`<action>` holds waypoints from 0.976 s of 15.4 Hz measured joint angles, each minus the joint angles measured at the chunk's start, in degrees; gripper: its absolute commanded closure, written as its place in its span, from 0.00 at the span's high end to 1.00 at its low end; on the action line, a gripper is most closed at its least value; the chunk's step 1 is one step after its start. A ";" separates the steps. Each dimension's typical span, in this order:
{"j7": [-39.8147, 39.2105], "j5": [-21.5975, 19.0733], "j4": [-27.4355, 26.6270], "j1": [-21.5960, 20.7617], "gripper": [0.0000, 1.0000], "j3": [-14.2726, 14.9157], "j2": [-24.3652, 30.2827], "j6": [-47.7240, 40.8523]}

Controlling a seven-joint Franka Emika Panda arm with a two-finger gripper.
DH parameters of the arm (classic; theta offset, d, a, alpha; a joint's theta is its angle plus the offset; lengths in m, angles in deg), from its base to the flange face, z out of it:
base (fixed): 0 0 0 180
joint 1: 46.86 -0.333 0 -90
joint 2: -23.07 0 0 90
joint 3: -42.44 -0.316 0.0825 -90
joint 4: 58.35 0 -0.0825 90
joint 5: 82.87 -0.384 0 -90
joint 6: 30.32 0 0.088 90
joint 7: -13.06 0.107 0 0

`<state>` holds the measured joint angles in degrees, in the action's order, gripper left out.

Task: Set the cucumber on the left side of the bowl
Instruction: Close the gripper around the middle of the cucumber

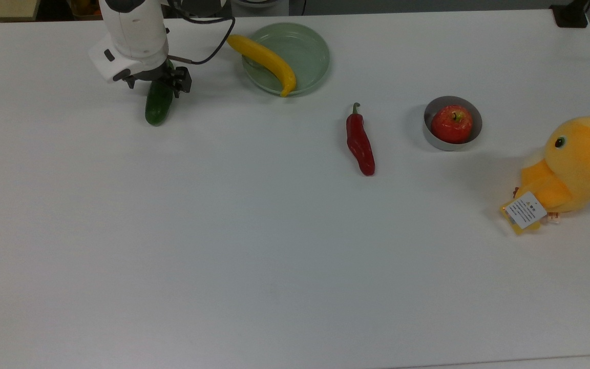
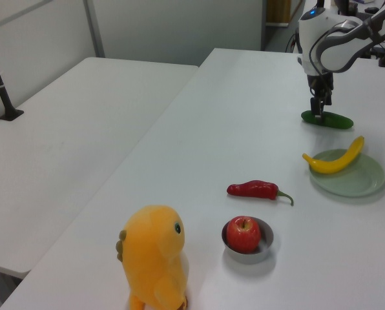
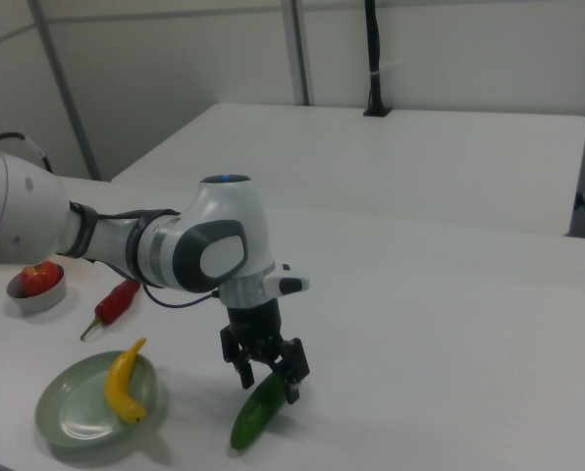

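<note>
One white table (image 1: 274, 256) bears the cucumber (image 1: 157, 105), bowl (image 1: 441, 142) well apart.

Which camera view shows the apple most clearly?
The top view: the apple sits unobstructed inside the bowl. The left view shows it sideways in the bowl; the right view shows it distant, at the right view's left edge.

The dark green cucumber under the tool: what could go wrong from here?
The tool straddles the smooth dark green cucumber near one end, so it may tilt or slip when lifted. On the way to the small grey metal bowl, the long red chili lies just before it and could be knocked.
</note>
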<state>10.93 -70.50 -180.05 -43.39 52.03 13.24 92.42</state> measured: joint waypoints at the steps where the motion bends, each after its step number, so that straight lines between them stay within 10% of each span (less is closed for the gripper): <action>1: 0.00 0.00 0.00 0.00 0.71 -0.01 -0.41 0.70; 3: -0.03 0.06 0.00 -0.03 0.27 -0.11 -1.15 1.97; 5: -0.03 0.16 0.00 -0.07 0.12 -0.33 -1.57 2.36; 15: -0.01 0.18 0.38 -0.08 0.08 -0.51 -1.64 4.92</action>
<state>10.92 -70.33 -179.66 -43.47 51.52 11.60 97.34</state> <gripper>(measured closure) 0.502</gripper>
